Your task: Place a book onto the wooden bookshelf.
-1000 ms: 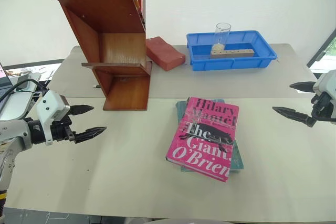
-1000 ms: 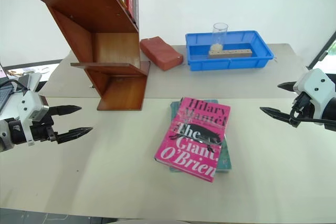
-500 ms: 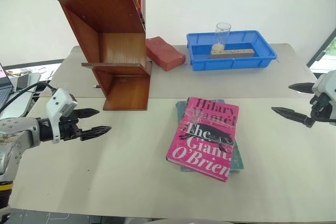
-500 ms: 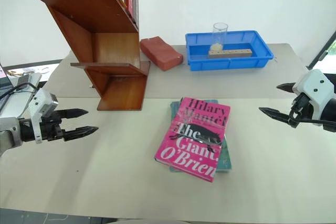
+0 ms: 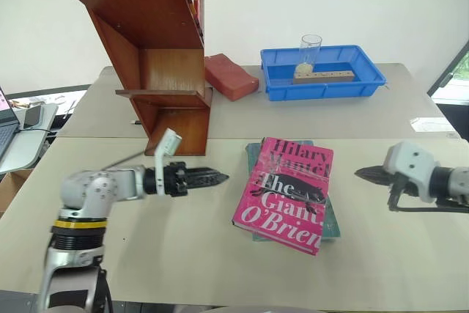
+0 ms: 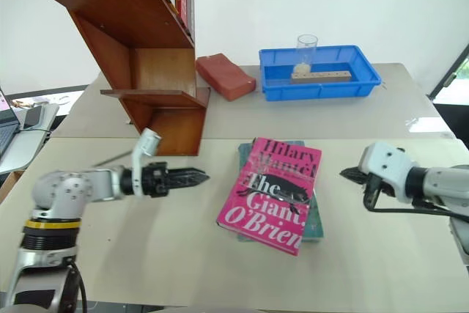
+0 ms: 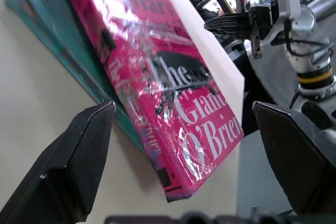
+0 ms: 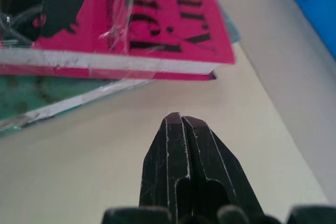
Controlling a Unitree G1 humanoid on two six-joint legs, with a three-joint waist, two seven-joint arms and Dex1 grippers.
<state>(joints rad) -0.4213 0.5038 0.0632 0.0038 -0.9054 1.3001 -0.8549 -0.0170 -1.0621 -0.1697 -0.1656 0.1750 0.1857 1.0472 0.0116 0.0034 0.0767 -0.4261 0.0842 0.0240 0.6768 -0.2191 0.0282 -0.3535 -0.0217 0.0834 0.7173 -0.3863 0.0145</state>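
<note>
The left gripper [image 5: 216, 177] points level toward the right, its two black fingers spread wide with nothing between them; its tips sit just left of the book [image 5: 286, 192], apart from it. The right gripper [image 5: 364, 174] is clenched, fingers pressed together on nothing, pointing left at the book's right edge from near, not touching. The pink book lies flat on the table [image 5: 183, 254], cover up, resting on top of a teal book [image 5: 331, 223] whose edges show around it. Far left stands the wooden bookshelf [image 5: 157, 56], its slanted panels rising from the table, with book spines showing on an upper tier. Beside its base lies a red brick [image 5: 229, 75]. Farther right is a blue tray [image 5: 322, 71] holding a clear glass [image 5: 309, 53] and a wooden block [image 5: 325, 75].
</note>
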